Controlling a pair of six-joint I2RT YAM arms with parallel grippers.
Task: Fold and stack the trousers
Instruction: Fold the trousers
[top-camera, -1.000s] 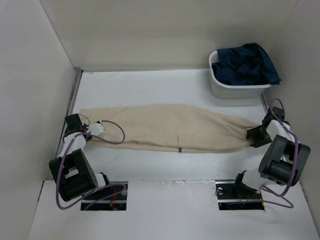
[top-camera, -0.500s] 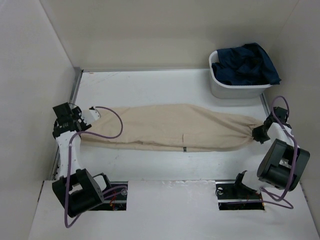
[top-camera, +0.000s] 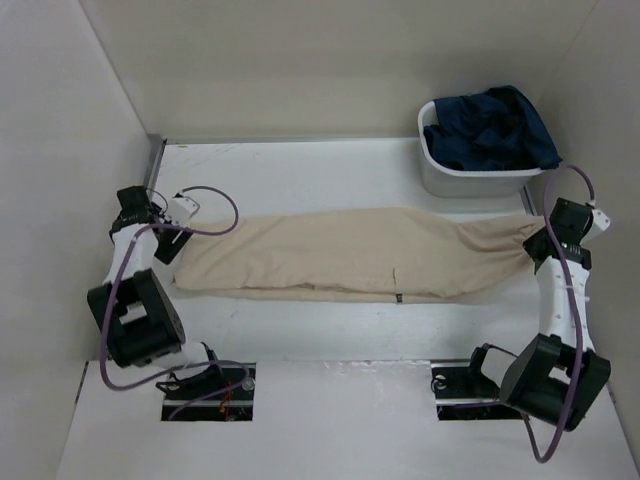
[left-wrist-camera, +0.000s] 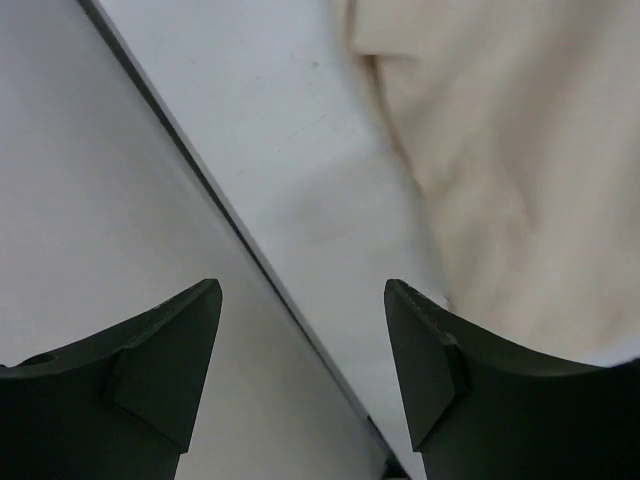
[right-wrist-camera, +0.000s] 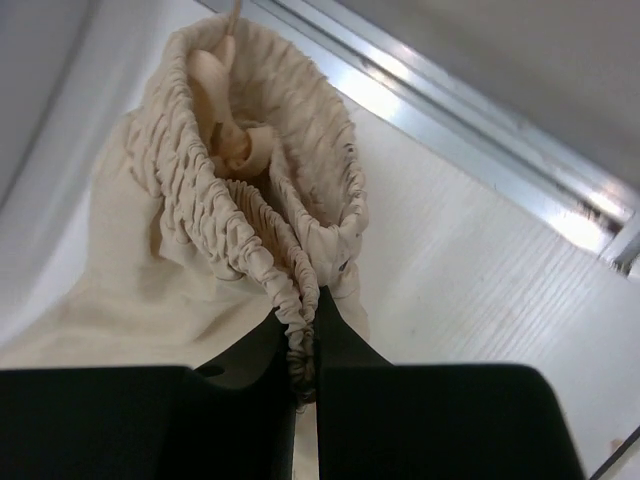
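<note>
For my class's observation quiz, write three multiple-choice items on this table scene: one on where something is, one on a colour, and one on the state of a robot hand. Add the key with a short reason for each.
1. Where on the table does the white tub stand?
A. near left corner
B. far right corner
C. centre

2. What colour is the cloth in the tub?
A. dark blue
B. red
C. yellow

3. What is the right hand doing?
A. hanging open over bare table
B. shut on the gathered waistband of the trousers
C. resting inside the tub

Key:
1 B: the top view shows it at the far edge on the right.
2 A: navy fabric fills it.
3 B: the right wrist view shows it pinching the elastic edge.
</note>
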